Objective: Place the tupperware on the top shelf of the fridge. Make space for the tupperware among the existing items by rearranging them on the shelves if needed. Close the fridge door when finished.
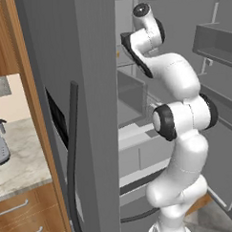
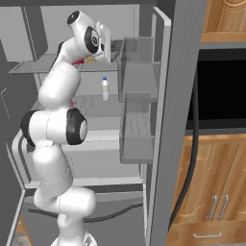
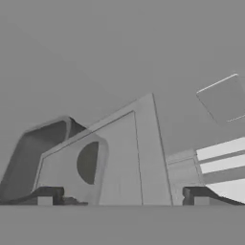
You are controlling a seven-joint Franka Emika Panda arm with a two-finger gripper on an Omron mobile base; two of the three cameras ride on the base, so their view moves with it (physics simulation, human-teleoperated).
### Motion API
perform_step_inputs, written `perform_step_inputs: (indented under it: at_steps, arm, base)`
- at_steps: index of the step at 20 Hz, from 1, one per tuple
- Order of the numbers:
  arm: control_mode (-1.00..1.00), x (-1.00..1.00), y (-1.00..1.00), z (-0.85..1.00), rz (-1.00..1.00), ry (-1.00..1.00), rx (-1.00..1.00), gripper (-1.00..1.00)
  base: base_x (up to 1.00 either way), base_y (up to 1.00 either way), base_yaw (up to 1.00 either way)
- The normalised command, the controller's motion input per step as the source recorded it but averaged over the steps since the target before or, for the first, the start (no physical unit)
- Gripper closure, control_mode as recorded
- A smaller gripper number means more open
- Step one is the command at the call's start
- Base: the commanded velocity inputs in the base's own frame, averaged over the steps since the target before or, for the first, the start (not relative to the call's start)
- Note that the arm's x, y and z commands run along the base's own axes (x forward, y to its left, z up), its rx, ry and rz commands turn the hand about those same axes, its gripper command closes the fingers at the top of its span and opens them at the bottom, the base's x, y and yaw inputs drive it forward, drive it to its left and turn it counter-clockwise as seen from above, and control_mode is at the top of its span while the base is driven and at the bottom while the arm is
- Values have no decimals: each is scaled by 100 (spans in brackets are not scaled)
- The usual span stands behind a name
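Note:
My gripper (image 2: 115, 46) is up at the top shelf (image 2: 33, 65) inside the open fridge (image 2: 178, 120). In the hand view its fingertips stand wide apart, and the gripper (image 3: 123, 196) is open with nothing between them. A dark grey rounded tub, likely the tupperware (image 3: 31, 153), lies just past one fingertip; its contents are hidden. A small red box (image 2: 78, 61) and a yellowish piece (image 2: 89, 59) sit on the same shelf by my wrist. One shelf lower stands a white bottle (image 2: 104, 89).
Both fridge doors stand open: the left door (image 1: 96, 114) with its dark handle (image 1: 72, 153), and the right door with boxy bins (image 2: 137, 134). A stone counter (image 1: 19, 155) and wooden cabinets (image 2: 211, 182) flank the fridge.

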Motion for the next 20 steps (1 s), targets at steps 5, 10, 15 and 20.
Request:
perform_step_inputs:
  at_steps: [5, 10, 15, 20]
  arm:
    - [-100, -100, 0, -92, 8, -77, -26, -100]
    - [-100, -100, 0, -3, 7, -17, -4, -100]
    - [-100, -100, 13, 18, 38, 13, -5, -100]
    - [-100, -100, 43, 3, 50, 38, -29, -100]
  base:
    - [0, 0, 0]
    - [0, 0, 0]
    - [0, 0, 0]
    - [0, 0, 0]
